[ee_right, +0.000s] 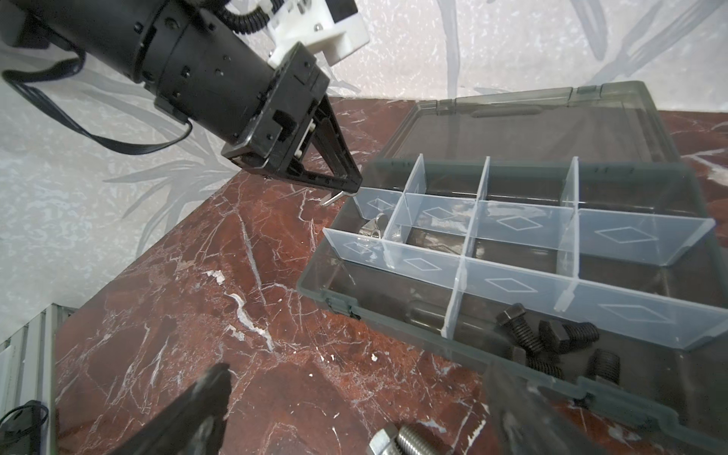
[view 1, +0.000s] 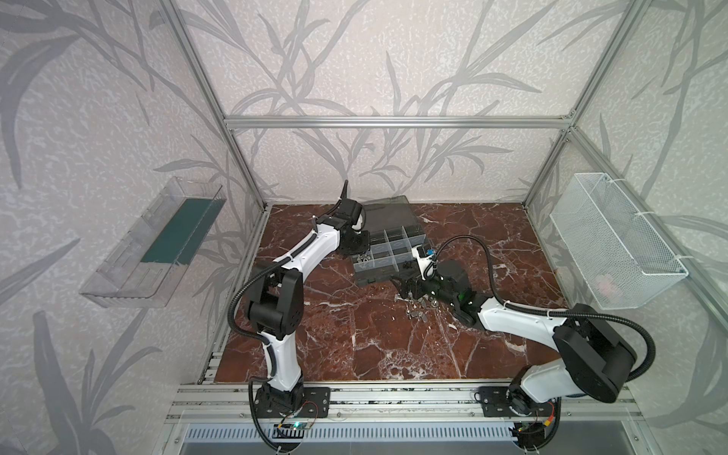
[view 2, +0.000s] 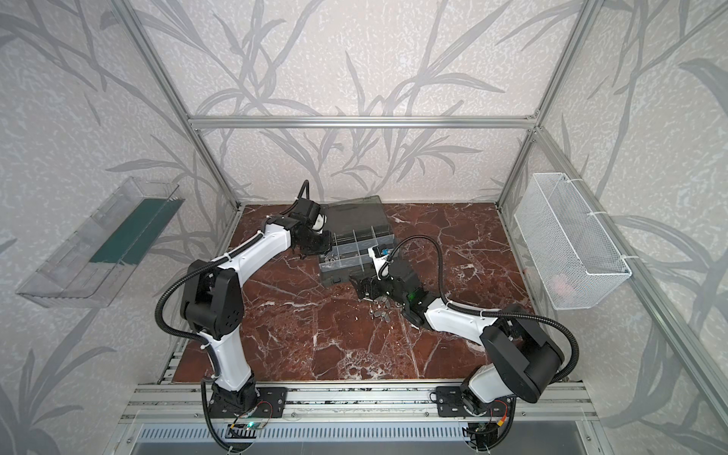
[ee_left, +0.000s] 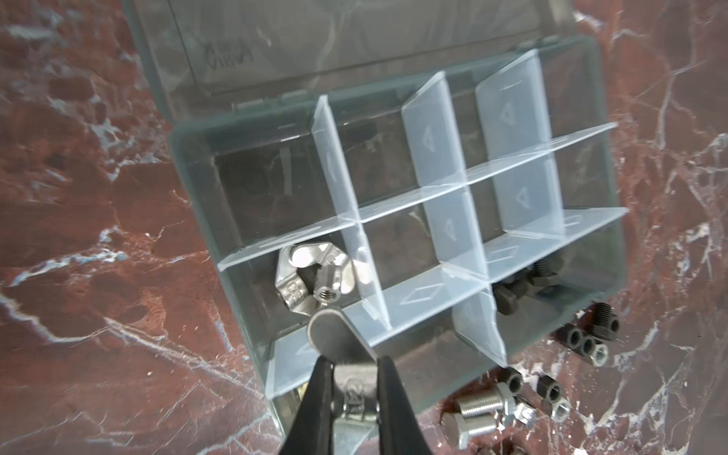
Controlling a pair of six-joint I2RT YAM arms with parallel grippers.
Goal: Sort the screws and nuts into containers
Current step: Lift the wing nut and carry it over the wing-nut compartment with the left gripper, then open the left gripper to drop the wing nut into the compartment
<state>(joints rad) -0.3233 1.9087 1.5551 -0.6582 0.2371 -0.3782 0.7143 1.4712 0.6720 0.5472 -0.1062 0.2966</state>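
Wing nut [ee_left: 335, 338] pinched between its closed fingers, the left hand [ee_left: 352, 366] hangs over the left edge of the dark grey organizer case [view 1: 372, 277], whose smoky lid [view 1: 386, 212] lies open behind it. Inside the case, the left-end compartment of the middle row holds more silver wing nuts [ee_left: 311, 275]. A front-row compartment further right holds black bolts [ee_right: 551, 335]. Loose silver bolts [ee_left: 480, 409] and black nuts [ee_left: 587, 342] lie on the red marble counter [view 1: 354, 335] just in front of the case's right end. The right hand [view 1: 409, 293] hovers well above them, just off the case's front right corner, fingers spread wide and holding nothing.
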